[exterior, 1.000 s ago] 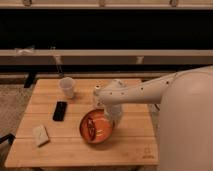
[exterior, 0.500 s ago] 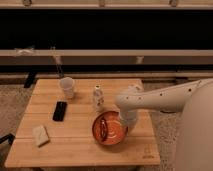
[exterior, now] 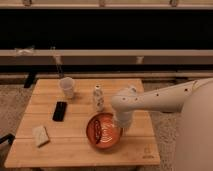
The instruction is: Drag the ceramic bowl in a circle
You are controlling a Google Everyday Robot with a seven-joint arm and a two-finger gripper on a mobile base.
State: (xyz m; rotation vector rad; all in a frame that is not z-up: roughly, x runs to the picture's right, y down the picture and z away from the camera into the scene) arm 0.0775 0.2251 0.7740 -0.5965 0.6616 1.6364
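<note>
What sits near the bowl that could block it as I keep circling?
The pincer is down at the right rim of the ceramic bowl. Closest is the small bottle, standing just behind the bowl. The phone lies to its left, farther off. Toward the front edge of the table, nothing visible blocks it.

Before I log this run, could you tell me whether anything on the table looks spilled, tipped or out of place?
Nothing stands out. The ceramic bowl sits flat near the table's front edge, the gripper at its right rim; cup and small bottle stand upright.
</note>
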